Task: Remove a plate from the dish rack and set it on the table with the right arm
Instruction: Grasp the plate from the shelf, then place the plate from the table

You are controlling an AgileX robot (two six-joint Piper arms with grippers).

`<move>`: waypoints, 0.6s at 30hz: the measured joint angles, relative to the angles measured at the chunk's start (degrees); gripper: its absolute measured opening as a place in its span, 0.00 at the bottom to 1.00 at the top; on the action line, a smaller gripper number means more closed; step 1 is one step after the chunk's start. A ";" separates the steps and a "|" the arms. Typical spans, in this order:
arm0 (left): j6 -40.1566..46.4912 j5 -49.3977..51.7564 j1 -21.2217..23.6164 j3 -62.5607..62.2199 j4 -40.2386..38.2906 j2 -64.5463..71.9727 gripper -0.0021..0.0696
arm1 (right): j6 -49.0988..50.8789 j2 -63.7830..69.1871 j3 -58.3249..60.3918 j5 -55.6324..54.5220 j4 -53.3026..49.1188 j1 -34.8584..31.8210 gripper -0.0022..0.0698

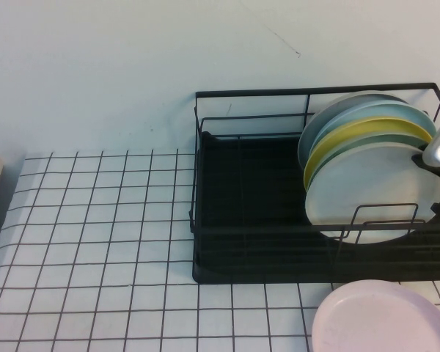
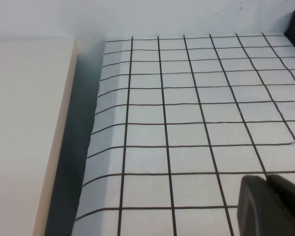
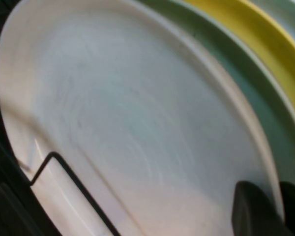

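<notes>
1. One dish rack (image 1: pixel 249 220) is seen, black wire with a black tray base, parked at the far right part of the worktop (image 1: pixel 95 242), right up against the back wall.
2. Five plates can be counted standing on edge at the rack's right end, packed close together: the white plate (image 1: pixel 370 194) in front, then a green one (image 1: pixel 407 138), a yellow one (image 1: pixel 352 136), a pale blue one (image 1: pixel 381 114) and a grey-blue one (image 1: pixel 345 106) at the very back.
3. A sixth plate, pale pink (image 1: pixel 378 319), is lying flat at the near right corner of the worktop, outside the rack.
4. The right hand (image 3: pixel 268 209) is found at the rack's right end, right at the white plate's rim. The dark fingers appear set either side of that rim, but whether it's actually clamped can't be told.
5. The left hand (image 2: pixel 270 204) is held above the left side of the worktop, well apart from the rack; only a dark bit of it is seen, so released or clenched can't be told.
6. The worktop is covered in white sheet with a thin black grid. A cream slab (image 2: pixel 24 137) is seen past its left edge, with a dark gap between. The wall behind is plain and pale.
</notes>
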 joint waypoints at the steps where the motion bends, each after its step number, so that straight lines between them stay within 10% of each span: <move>1: 0.00 0.00 0.00 0.00 0.00 0.00 0.02 | -0.28 -0.01 0.00 -0.10 0.00 0.00 0.12; 18: 0.00 0.00 0.00 0.00 0.00 0.00 0.02 | -1.71 -12.03 0.32 0.76 11.78 0.00 0.08</move>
